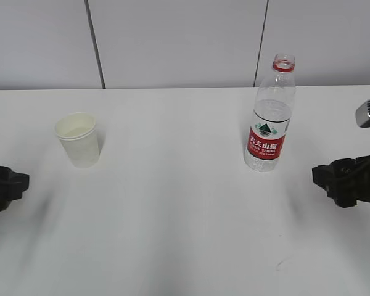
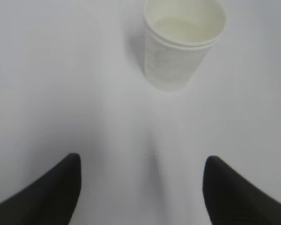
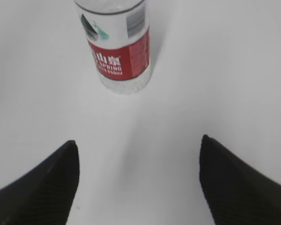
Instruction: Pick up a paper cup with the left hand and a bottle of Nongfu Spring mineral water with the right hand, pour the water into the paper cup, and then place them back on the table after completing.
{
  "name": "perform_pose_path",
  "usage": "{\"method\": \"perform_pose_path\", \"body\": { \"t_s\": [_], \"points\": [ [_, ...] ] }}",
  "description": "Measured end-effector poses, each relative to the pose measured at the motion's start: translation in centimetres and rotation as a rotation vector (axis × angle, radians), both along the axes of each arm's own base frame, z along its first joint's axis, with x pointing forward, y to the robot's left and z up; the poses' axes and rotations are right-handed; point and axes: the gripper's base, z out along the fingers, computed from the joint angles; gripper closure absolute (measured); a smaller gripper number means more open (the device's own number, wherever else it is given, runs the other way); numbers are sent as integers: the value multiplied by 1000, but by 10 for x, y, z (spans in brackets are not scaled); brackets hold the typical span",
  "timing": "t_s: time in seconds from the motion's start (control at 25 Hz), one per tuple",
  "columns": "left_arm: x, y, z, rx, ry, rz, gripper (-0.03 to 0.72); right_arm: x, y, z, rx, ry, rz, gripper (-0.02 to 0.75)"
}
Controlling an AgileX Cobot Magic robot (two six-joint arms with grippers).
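A white paper cup (image 1: 78,139) stands upright on the white table (image 1: 172,216) at the left; it also shows in the left wrist view (image 2: 180,44), with clear water in its bottom. An uncapped clear bottle (image 1: 270,117) with a red label stands upright at the right; its lower part shows in the right wrist view (image 3: 118,44). My left gripper (image 2: 140,161) is open and empty, short of the cup. My right gripper (image 3: 138,145) is open and empty, short of the bottle. In the exterior view the left gripper (image 1: 6,187) and right gripper (image 1: 348,179) sit at the frame edges.
A grey panelled wall (image 1: 172,43) rises behind the table's far edge. White tabletop lies between cup and bottle and in front of both.
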Motion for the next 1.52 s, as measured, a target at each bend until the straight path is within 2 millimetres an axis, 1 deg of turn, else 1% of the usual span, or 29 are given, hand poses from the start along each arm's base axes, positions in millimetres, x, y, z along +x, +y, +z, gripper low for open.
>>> {"method": "perform_pose_path", "body": {
  "t_s": [0.24,0.52,0.64,0.72,0.88,1.0,1.12,1.32,1.52],
  "points": [
    [-23,11,20,1,120,132,246,-7,-2,17,9,194,-55,150],
    [-32,21,59,98,404,240,284,-11,1,44,27,454,-85,150],
    [-36,20,71,114,528,230,291,-11,1,60,18,522,-81,150],
    [-40,16,76,105,599,183,292,-12,2,69,14,562,-79,149],
    [-50,9,82,74,729,82,294,-14,3,86,10,622,-74,150],
    [-57,6,85,63,811,51,294,-18,2,95,-1,679,-70,150],
    [-59,6,88,63,822,43,298,-22,1,100,-21,728,-69,150],
    [-65,4,94,30,788,21,301,-22,-3,100,-65,730,-78,150],
    [-73,4,103,20,734,17,301,-22,-3,100,-69,734,-79,150]
  ]
}}
